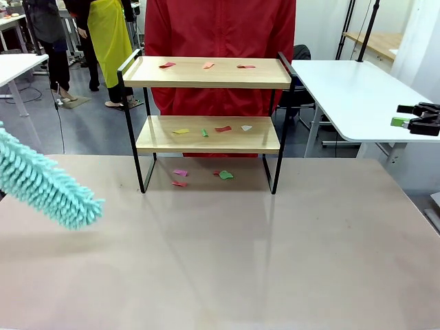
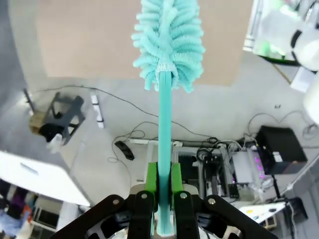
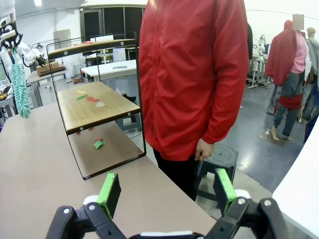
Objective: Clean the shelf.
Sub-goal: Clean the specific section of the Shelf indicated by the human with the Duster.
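My left fingers (image 2: 165, 172) are closed tight on the flat, smooth plastic handle (image 2: 165, 124) of a turquoise duster (image 1: 48, 182), with the green pads (image 2: 152, 177) pressed against both of its sides. The duster's head is a fat brush of soft, looped chenille strands. It hangs tilted at the near left of the counter (image 1: 240, 275), tip lowest, well apart from the shelf (image 1: 206, 81).

The shelf stands at the far middle of the counter. It has two pale, grainy wooden boards in a thin black metal frame, with raised rails at both ends and slim legs. A person in a glossy red jacket (image 1: 220, 27) stands just behind it.

Three reddish paper scraps (image 1: 208, 65) lie in a row on the top board. The lower board carries a yellow scrap (image 1: 181, 130), a green sliver (image 1: 204, 132), a red piece (image 1: 222, 128) and a white one (image 1: 246, 128). On the counter between the legs lie two pink scraps (image 1: 180, 172), a small red bit and a green piece (image 1: 225, 175).

The counter is matte beige and bare across its whole near half, so there is wide free room between the duster and the shelf's left leg. The fronts of both boards are open, while the end rails close off the sides.

My right fingers (image 3: 167, 191) are spread wide apart and grip nothing. They are off to the right, near a white table (image 1: 350, 96) with a rounded corner.
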`<state>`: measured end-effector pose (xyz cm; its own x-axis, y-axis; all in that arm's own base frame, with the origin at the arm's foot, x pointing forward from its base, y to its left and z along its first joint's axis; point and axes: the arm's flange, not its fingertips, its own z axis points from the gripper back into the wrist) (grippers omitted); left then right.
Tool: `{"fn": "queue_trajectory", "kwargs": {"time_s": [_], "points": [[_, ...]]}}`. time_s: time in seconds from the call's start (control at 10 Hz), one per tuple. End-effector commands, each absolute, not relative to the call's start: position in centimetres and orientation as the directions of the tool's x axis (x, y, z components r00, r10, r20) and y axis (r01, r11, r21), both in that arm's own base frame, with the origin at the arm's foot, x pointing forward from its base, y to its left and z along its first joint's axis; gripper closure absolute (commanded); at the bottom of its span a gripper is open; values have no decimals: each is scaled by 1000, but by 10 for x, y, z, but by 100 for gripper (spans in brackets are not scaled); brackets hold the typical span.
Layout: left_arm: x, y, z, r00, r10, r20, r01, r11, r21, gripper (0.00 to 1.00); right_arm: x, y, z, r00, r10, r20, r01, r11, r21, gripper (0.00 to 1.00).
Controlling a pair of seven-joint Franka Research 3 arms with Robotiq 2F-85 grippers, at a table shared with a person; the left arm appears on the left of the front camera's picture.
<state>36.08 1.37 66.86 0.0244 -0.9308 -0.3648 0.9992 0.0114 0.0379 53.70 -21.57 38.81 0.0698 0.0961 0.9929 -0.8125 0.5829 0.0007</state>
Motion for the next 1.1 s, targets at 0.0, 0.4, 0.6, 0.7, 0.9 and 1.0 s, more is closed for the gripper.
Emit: {"fn": "queue_trajectory", "kwargs": {"time_s": [0.0,0.4,0.6,0.7,0.9,1.0], "points": [[362,11,655,-73,-921,-383,997,-79,2,87,537,-210,395,86,89,992,-804,595,16,0],[364,4,649,-58,-927,-370,998,-59,-9,87,537,-210,395,86,89,992,-804,595,16,0],[364,4,649,-58,-927,-370,998,-59,-9,87,537,-210,395,86,89,992,-804,595,16,0],[364,4,649,-58,-927,-370,998,-59,-9,87,537,-210,395,86,89,992,-804,595,16,0],[364,4,649,-58,-927,-370,998,-59,-9,87,537,-210,395,86,89,992,-804,595,16,0],[364,4,649,-58,-927,-370,998,-59,-9,87,537,-210,395,86,89,992,-804,595,16,0]]}}
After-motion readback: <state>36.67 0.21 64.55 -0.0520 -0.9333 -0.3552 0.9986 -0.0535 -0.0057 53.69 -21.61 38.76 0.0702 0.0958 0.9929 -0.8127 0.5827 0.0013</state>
